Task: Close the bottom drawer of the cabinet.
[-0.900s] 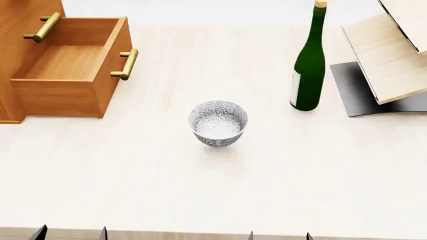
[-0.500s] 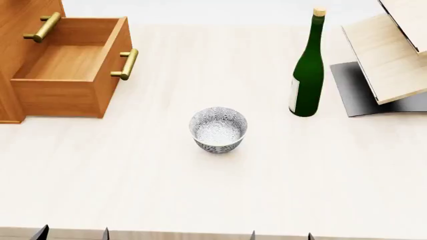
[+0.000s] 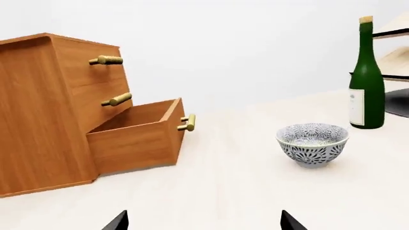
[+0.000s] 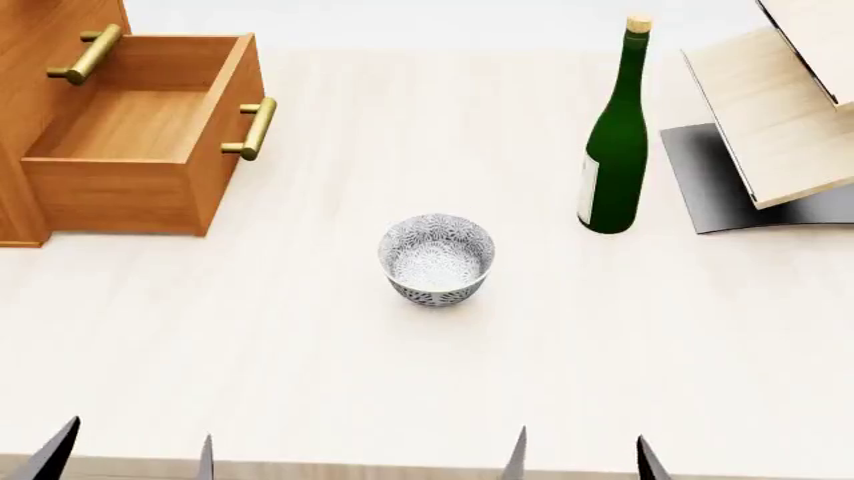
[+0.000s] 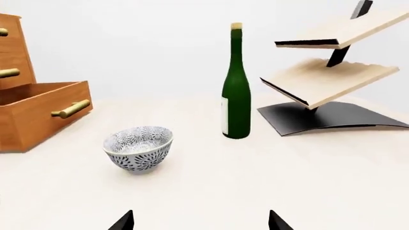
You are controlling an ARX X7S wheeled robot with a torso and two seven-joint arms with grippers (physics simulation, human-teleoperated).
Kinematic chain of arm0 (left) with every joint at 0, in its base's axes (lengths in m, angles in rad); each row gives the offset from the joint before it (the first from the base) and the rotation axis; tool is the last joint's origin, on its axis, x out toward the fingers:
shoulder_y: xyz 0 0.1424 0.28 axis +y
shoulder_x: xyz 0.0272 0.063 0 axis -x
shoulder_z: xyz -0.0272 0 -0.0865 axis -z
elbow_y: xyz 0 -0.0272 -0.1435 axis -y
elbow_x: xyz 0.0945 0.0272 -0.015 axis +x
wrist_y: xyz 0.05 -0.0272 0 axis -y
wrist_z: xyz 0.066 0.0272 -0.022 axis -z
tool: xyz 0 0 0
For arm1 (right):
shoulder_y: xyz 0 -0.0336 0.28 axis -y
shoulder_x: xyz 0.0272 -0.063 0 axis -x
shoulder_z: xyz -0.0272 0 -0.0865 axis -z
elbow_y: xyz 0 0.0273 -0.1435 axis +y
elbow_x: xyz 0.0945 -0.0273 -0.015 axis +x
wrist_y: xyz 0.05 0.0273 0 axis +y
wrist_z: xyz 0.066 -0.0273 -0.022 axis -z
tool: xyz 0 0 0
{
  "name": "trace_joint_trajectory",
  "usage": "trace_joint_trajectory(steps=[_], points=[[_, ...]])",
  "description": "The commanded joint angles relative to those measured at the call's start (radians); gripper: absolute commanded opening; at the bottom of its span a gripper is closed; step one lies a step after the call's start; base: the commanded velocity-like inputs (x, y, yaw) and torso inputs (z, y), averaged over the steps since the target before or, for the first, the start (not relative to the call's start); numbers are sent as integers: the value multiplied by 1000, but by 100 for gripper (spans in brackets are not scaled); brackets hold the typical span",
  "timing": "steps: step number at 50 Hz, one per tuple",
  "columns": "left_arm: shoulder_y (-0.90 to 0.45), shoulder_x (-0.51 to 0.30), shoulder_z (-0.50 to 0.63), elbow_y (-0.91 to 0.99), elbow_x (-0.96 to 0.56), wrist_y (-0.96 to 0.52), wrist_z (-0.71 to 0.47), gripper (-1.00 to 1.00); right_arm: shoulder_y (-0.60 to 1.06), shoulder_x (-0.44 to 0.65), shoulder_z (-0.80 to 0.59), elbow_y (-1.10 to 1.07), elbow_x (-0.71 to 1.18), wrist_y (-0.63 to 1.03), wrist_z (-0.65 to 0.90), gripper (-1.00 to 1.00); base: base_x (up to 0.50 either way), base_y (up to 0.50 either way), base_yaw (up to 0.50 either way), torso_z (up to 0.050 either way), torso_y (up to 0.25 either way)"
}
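at the cabinet [image 4: 34, 60], bottom drawer [image 4: 134, 135] stands open

One cabinet [image 3: 45, 110] is seen at the tabletop's [image 4: 400, 380] far left corner, with three drawers counted: two shut and one, the bottom drawer [image 4: 140, 130], pulled out. Three brass handles [image 3: 187, 122] are counted, one per drawer. One bowl [image 4: 437, 252], one bottle [image 4: 615, 150] and one rack [image 5: 326, 81] with two shelves are counted. Two pairs of dark fingertips [image 4: 134, 458] are seen at the near edge.
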Motion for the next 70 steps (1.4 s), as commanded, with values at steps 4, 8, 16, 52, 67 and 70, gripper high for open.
trace_joint_trajectory(steps=[4, 8, 16, 52, 67, 70], points=[[23, -53, 32, 280, 114, -129, -17, 100, 16, 46, 0, -298, 34, 205, 57, 100, 0, 0, 0, 0, 0], [30, -58, 38, 365, 143, -169, -15, 100, 24, 59, 0, -382, 44, 270, 69, 100, 0, 0, 0, 0, 0], [27, -59, 13, 509, 140, -244, -8, 100, 40, 82, -10, -489, 49, 340, 82, 100, 0, 0, 0, 0, 0], [15, -81, 24, 594, 158, -283, -38, 100, 41, 102, -36, -537, 88, 345, 90, 100, 0, 250, 0, 0, 0], [12, -92, 39, 596, 168, -290, -48, 100, 41, 111, -36, -530, 103, 333, 95, 100, 0, 500, 0, 0, 0], [12, -94, 39, 594, 167, -289, -51, 100, 39, 111, -35, -532, 106, 334, 98, 100, 0, 500, 0, 0, 0]])
